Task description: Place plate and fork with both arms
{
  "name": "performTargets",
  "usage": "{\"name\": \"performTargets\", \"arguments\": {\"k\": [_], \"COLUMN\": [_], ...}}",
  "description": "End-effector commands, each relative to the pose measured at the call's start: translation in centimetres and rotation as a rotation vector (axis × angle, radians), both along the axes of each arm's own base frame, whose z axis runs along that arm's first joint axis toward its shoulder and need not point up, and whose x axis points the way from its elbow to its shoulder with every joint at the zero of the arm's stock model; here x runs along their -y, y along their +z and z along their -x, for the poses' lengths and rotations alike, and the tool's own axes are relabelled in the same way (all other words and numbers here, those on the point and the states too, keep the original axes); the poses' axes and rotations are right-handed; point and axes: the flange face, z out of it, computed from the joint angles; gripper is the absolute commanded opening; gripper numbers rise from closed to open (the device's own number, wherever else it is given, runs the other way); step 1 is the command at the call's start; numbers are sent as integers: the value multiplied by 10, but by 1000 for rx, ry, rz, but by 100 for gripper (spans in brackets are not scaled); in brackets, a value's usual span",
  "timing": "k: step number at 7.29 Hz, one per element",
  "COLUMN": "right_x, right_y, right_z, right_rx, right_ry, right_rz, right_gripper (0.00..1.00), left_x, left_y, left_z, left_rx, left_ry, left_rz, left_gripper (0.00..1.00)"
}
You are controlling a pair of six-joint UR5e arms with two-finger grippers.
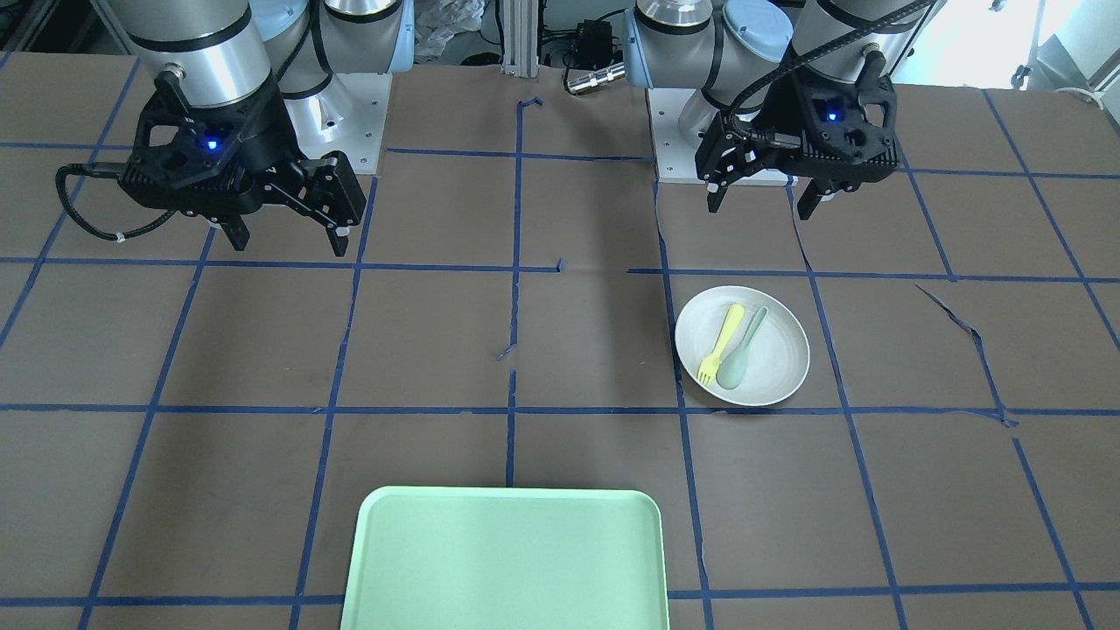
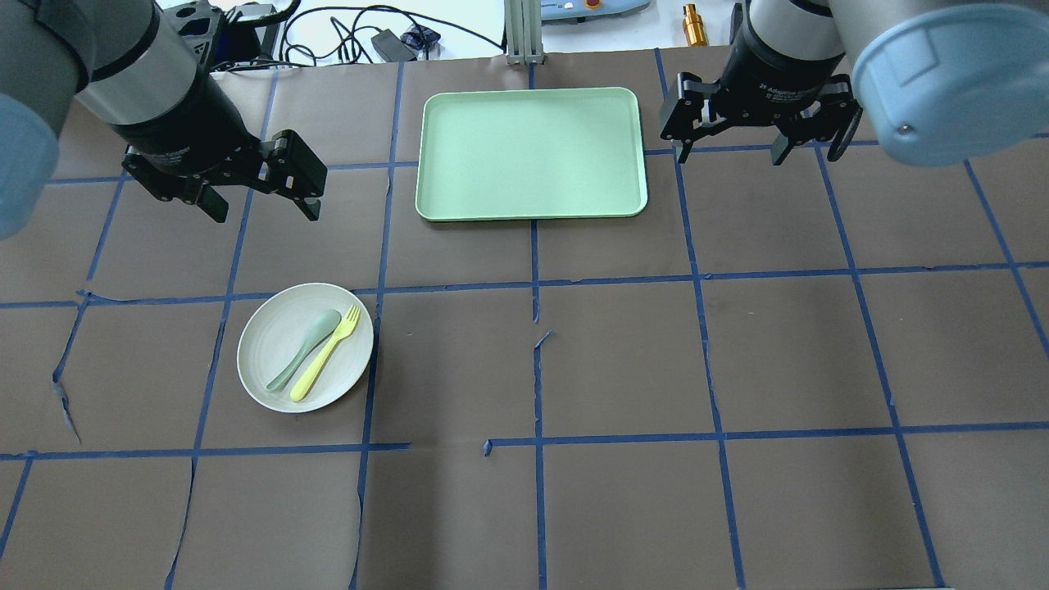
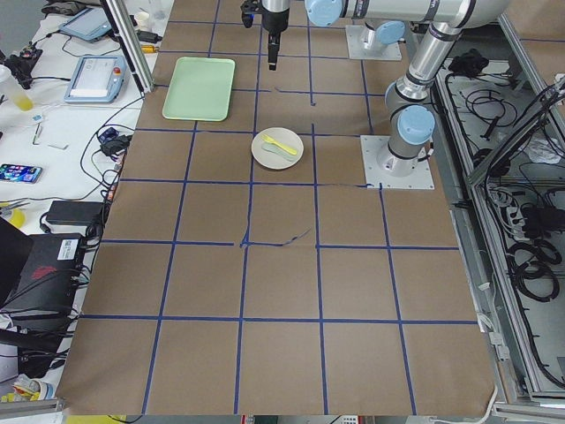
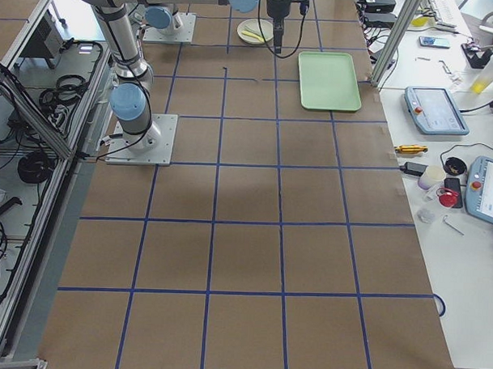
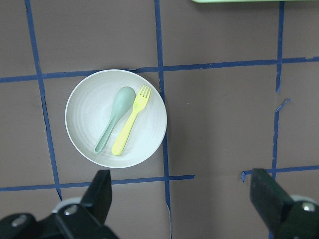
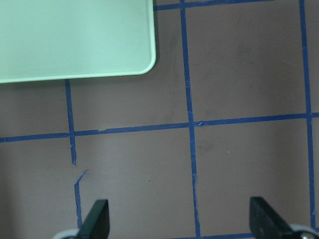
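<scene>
— Hovering spread wide and empty, the left gripper (image 2: 266, 211) hangs toward the table's left edge, just beyond the plate (image 2: 264, 340). Where's the fork?
— The fork (image 2: 324, 356) lies in the plate beside a spoon (image 2: 303, 351). The right gripper (image 2: 729, 152), also wide apart with nothing held, hangs by the tray (image 2: 531, 154) at the far edge.
— Best approach?
— Probably pinch the fork's handle, clear of the spoon, while the other arm takes the plate's rim and keeps it level.

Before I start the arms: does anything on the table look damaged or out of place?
Only the brown paper table cover: its tape is loose and twisted left of the plate, and tape lines are broken mid-table. Nothing spilled.
</scene>
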Motion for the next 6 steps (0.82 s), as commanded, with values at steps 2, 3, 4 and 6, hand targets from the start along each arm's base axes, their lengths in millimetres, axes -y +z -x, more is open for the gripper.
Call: {"name": "performTargets", "arguments": {"k": [2, 3, 4, 6], "right_x": [-5, -5, -3, -3], "right_y": [12, 10, 6, 6], "right_z": [0, 0, 0, 0], "right_rx": [2, -1, -3, -1], "right_ry": [2, 1, 0, 0], "right_rz": [-3, -4, -11, -12], "right_gripper": [100, 100, 100, 100], "left_x": [-2, -2, 0, 0], "left_y": [-8, -10, -12, -12], "left_z": [0, 0, 0, 0], "left_rx": [1, 1, 1, 1], "left_ry": [-3, -3, -5, -5], "left_rz": [-16, -19, -23, -26], "left_gripper": [100, 100, 100, 100]}}
